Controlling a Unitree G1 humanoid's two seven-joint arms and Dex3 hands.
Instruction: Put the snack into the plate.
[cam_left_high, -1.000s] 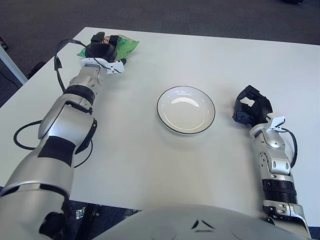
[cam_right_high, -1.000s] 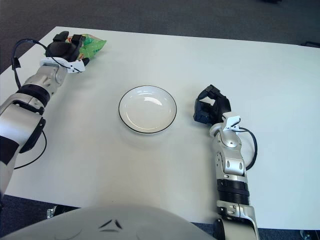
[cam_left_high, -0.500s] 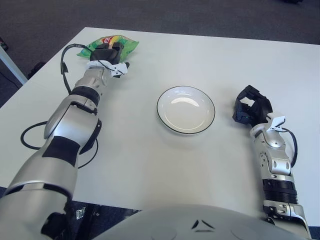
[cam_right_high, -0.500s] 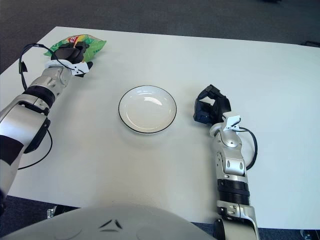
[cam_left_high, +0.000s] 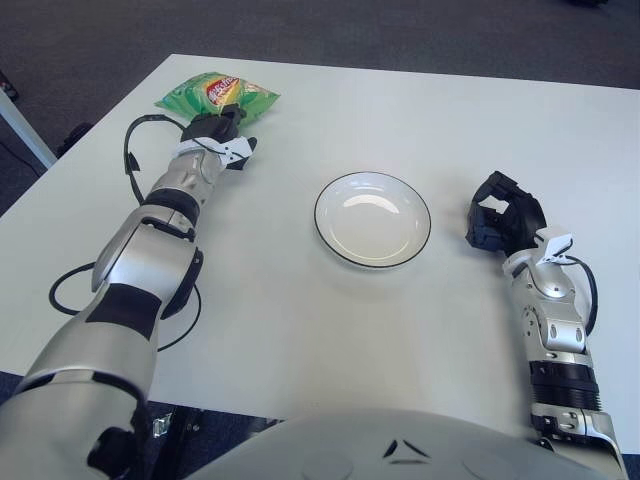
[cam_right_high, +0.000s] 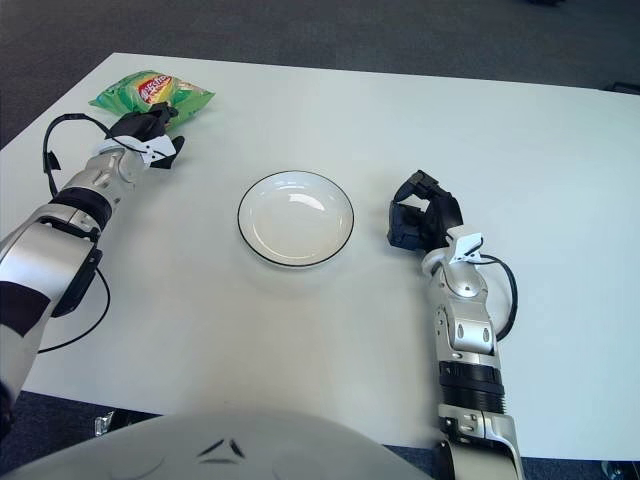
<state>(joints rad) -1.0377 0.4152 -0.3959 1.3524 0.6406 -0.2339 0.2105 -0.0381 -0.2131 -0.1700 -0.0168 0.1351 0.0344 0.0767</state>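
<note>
The snack (cam_left_high: 214, 92), a green bag with a red and yellow label, lies flat near the table's far left corner. My left hand (cam_left_high: 218, 128) is at the bag's near edge, its dark tips overlapping that edge. The white plate (cam_left_high: 372, 219) with a dark rim stands empty at the table's middle, well to the right of the bag. My right hand (cam_left_high: 503, 220) shows to the right of the plate, apart from it, fingers curled with nothing in them.
A black cable (cam_left_high: 68, 290) loops beside my left arm on the white table (cam_left_high: 300, 330). The table's left edge runs close to the snack, with dark carpet beyond it.
My left hand has drawn back toward me, from on top of the bag to its near edge, uncovering most of the bag. The bag has hardly shifted. The right hand has stayed put.
</note>
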